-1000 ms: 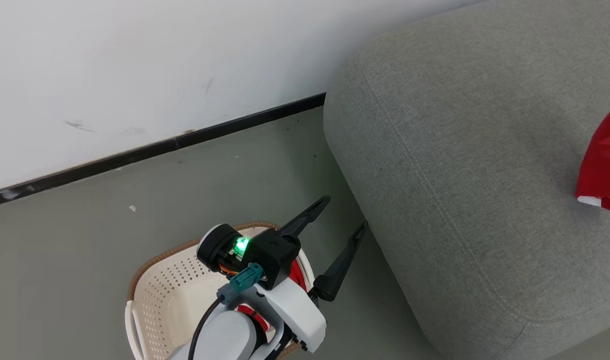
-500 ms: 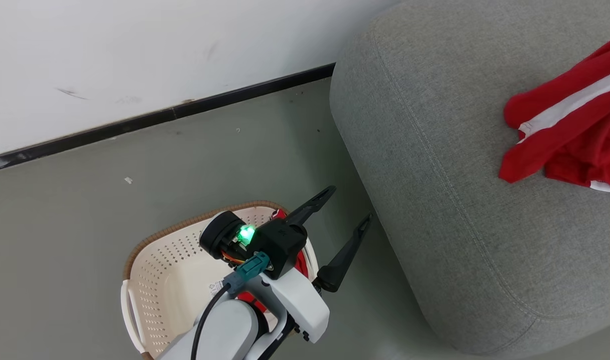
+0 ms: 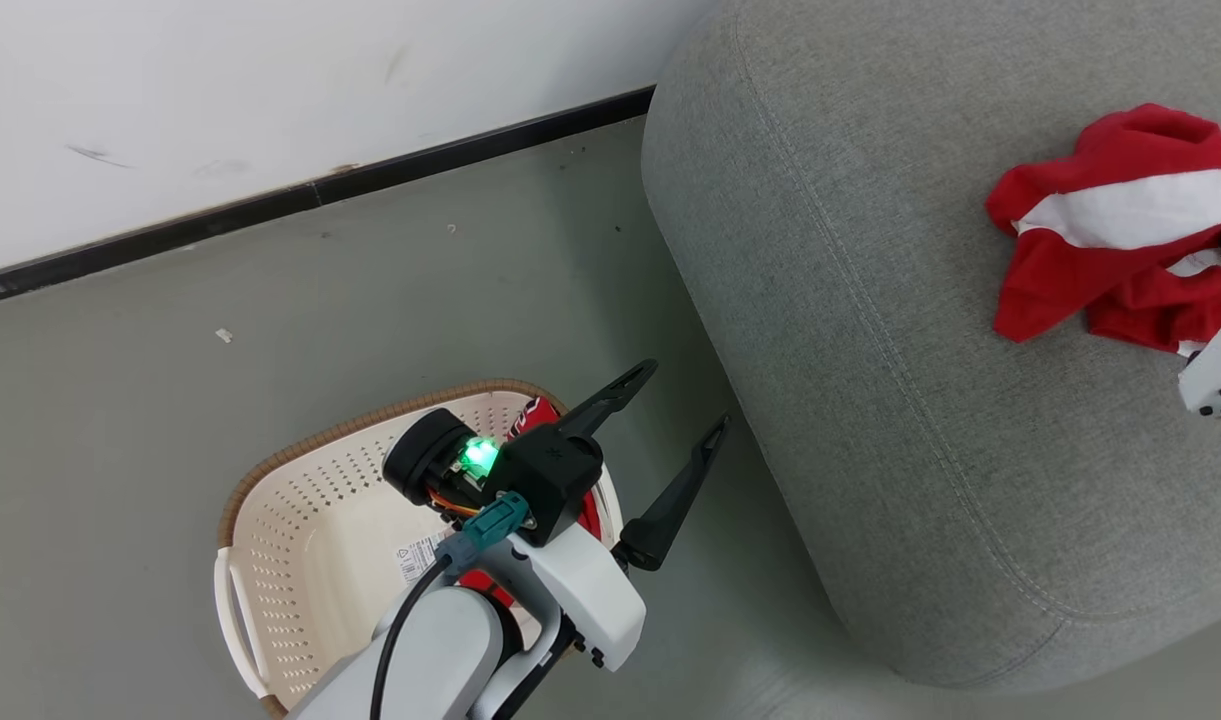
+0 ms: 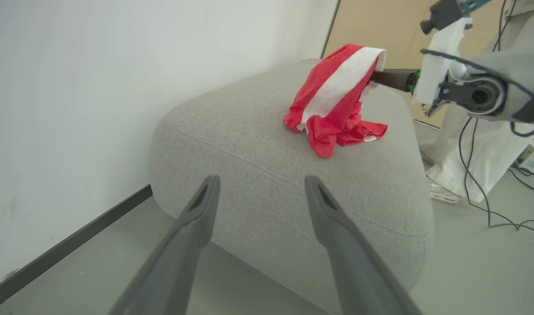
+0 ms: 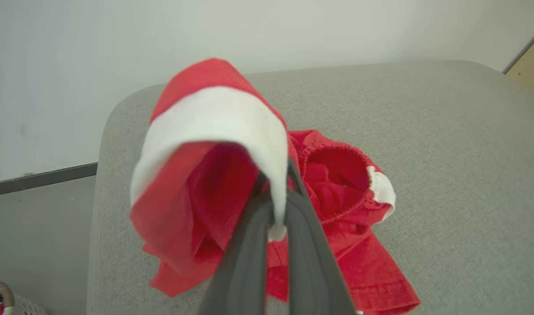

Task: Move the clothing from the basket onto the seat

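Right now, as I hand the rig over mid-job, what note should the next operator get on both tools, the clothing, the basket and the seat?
Left tool: open, holding nothing, hovering by the seat-side rim of the laundry basket, which stands on the floor.
Right tool: shut on a red garment with a white band; the garment's lower folds lie on the grey sofa seat.
Done: that garment is on the seat but not released.
Left: open the right tool, then fetch the red clothing in the basket, partly hidden by the left arm.
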You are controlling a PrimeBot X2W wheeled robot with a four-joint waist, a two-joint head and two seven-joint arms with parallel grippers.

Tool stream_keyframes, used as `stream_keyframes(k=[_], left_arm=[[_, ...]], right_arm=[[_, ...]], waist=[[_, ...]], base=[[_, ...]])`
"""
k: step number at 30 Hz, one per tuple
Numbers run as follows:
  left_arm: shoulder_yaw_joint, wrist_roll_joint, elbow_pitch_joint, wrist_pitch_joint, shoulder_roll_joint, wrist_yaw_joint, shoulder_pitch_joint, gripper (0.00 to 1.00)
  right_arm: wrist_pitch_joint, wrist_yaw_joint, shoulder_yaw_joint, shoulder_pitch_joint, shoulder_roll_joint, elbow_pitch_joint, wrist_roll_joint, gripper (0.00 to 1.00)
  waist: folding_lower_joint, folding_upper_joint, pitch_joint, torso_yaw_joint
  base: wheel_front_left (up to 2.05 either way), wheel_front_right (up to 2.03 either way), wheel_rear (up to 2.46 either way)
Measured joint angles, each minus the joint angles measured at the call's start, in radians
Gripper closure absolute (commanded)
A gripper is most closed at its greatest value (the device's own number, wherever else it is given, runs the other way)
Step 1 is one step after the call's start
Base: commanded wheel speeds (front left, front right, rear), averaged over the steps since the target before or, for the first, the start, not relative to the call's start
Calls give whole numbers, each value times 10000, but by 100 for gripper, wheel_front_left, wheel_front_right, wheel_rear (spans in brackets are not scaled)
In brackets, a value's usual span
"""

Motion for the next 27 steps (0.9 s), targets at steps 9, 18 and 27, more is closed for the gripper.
stream_keyframes(k=[9, 18, 27], left_arm=[[186, 0, 75, -67, 71, 0, -12, 0], [299, -23, 257, -242, 109, 0, -10, 0], [489, -151, 374, -422, 136, 2, 38, 0]], right_arm=[[-8, 0, 50, 217, 305, 94, 2, 0], [-8, 0, 6, 1063, 309, -558, 27, 0], [-8, 0, -278, 2185, 320, -1515, 130, 0]], waist=[[0, 0, 89, -246], [0, 0, -58, -562], [0, 0, -258, -937]], base=[[0, 0, 0], [0, 0, 0], [0, 0, 0]])
